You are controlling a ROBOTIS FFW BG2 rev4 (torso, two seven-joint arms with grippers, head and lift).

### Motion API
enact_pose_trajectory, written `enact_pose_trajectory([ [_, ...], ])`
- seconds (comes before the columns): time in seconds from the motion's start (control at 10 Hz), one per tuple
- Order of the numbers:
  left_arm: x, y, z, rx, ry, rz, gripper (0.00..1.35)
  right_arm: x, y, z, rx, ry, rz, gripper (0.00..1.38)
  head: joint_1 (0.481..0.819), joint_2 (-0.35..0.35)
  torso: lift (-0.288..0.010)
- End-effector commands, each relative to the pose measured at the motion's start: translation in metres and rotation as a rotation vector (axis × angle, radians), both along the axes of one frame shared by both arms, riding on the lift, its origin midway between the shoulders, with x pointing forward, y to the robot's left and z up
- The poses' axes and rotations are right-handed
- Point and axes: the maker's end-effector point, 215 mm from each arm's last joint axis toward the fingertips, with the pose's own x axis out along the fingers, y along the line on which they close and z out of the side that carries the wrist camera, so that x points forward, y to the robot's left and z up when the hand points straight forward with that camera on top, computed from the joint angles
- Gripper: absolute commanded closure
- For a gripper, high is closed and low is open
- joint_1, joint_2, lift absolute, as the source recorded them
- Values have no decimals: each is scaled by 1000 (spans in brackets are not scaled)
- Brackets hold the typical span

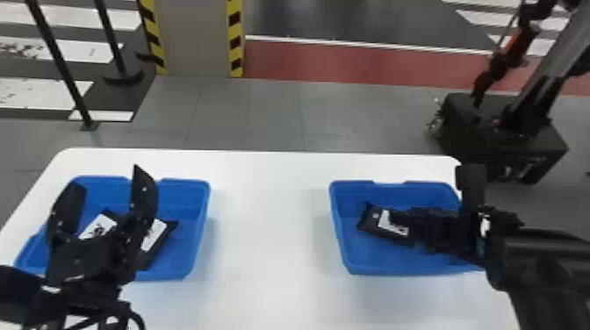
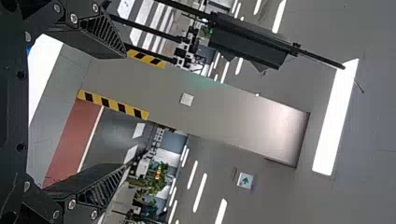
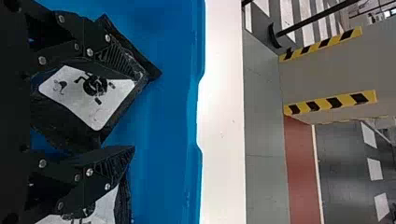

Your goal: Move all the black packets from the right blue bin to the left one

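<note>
Right bin: a blue bin [image 1: 344, 245] is set on the right of the white counter [image 1: 268, 228]; two black packets are held in it.
First black packet: laid at the right bin's left part [image 1: 371, 224], white label [image 1: 386, 223] up; its long axis is slanted, mostly crosswise, from the far left end toward the near right.
Second black packet: seen in the right wrist view [image 3: 123, 200], partly covered by a finger; its long axis cannot be told.
Right claw: lowered into the right bin [image 1: 428, 228], half open, fingers closing; the first packet is overlapped by one finger and the second by the other, and neither is clenched.
Left bin: a second blue bin [image 1: 199, 219] is set on the counter's left side; two black packets are seen in it.
Left bin, right-hand packet: its long axis is angled from far right to near left [image 1: 159, 245], white label up, partly hidden by the left claw [image 1: 106, 179].
Left bin, left-hand packet: its white label [image 1: 97, 227] is seen between the fingers; its long axis is too hidden to tell.
Left claw: released, fingers wide apart and pointed forward, with nothing grasped.
Behind the counter: a column [image 1: 195, 39] is edged with yellow and black stripes.
</note>
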Motion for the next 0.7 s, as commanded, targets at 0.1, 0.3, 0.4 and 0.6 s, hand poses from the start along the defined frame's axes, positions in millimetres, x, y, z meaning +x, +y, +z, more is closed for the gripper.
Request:
enact_pose_trajectory([
  [0.1,1,0,2,0,-4,0,206,-6,0,-13,-2,58,-1,547,695,-94,-110],
  [0.3,2,-1,4,3,-9,-2,206,-5,6,-19,0,100,14,542,695,-94,-110],
  [0.4,2,-1,3,3,-7,-1,206,0,2,-23,-18,132,31,604,695,-91,-110],
  [0.6,4,-3,4,6,-9,-7,206,2,16,-26,40,111,47,1095,695,-88,-110],
])
